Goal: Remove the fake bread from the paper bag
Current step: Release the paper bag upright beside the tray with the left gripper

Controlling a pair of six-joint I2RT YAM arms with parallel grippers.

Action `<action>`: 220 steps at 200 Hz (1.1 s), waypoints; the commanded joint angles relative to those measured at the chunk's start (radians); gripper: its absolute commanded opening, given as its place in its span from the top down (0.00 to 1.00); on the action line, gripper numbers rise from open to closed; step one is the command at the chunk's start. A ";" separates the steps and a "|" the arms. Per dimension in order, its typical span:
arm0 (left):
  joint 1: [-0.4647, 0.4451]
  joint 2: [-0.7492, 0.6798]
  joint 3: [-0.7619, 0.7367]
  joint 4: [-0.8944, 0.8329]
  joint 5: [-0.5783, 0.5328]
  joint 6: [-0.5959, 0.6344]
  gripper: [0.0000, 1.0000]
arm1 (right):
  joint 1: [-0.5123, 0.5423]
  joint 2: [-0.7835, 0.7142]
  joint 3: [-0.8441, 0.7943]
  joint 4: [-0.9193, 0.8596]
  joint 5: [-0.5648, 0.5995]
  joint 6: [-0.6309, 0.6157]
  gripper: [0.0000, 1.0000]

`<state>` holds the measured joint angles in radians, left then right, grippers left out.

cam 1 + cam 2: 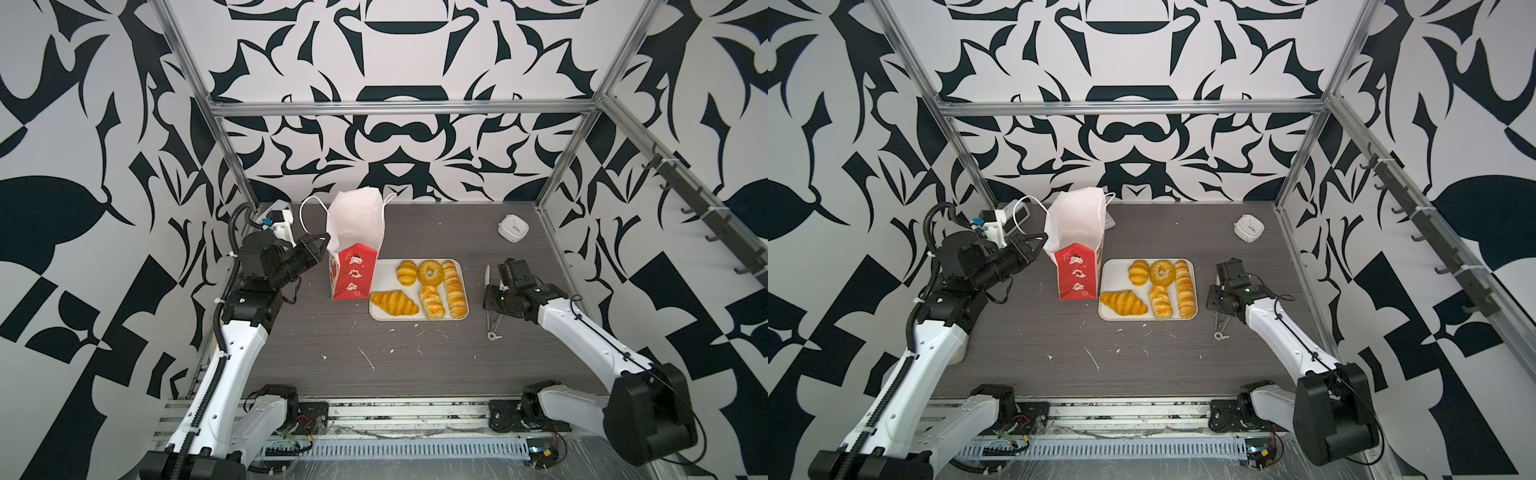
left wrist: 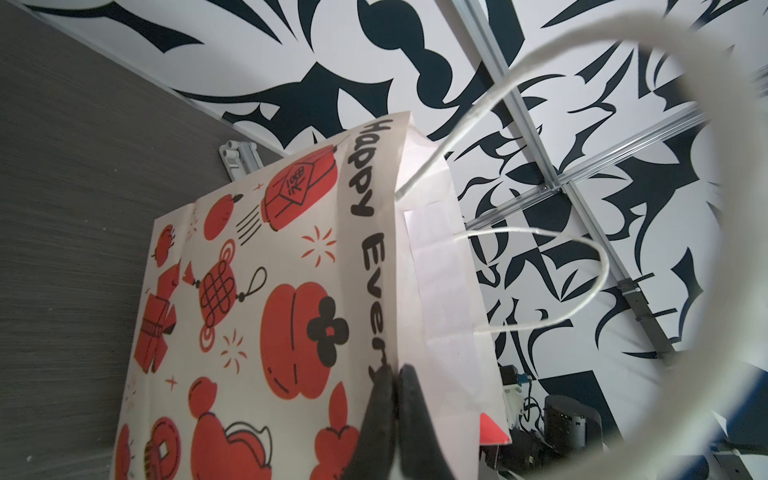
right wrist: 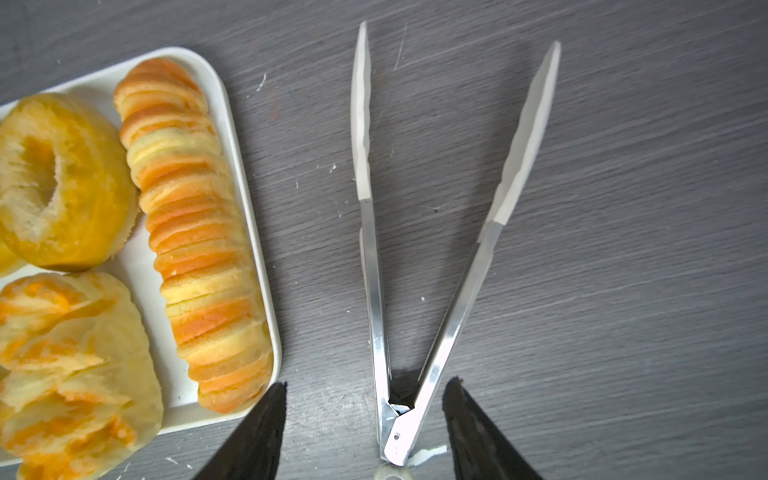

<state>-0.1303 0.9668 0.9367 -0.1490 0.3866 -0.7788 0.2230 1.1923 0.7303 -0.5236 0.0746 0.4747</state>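
- Bread is out: five yellow pieces lie on the white tray, just beside the paper bag.
- That bag stands up with its mouth open. Its bottom is hidden, so I cannot tell if it is empty.
- Left hand is pressed together, pinching the bag's top edge.
- Right hand is spread wide over the tongs on the table, holding nothing.
- A hard pull by the left hand could rip the paper. It could also tip the bag onto the tray and push the croissant off.
- If the right hand drops lower, it could bump the tongs into the tray.
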 commanded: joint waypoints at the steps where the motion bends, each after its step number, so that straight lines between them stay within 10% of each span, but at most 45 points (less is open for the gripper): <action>1: 0.000 0.002 0.017 0.007 0.025 -0.001 1.00 | 0.001 0.003 -0.015 0.029 -0.022 -0.007 0.37; 179: 0.007 0.108 -0.002 -0.031 0.012 0.113 1.00 | 0.001 0.064 -0.026 0.068 -0.053 -0.017 0.39; 220: 0.017 0.088 0.020 -0.113 -0.049 0.171 0.76 | 0.001 0.051 -0.025 0.063 -0.054 -0.017 0.39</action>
<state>-0.1223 1.0725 0.9310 -0.1841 0.3836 -0.6621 0.2230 1.2644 0.7086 -0.4683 0.0212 0.4671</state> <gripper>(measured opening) 0.172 0.609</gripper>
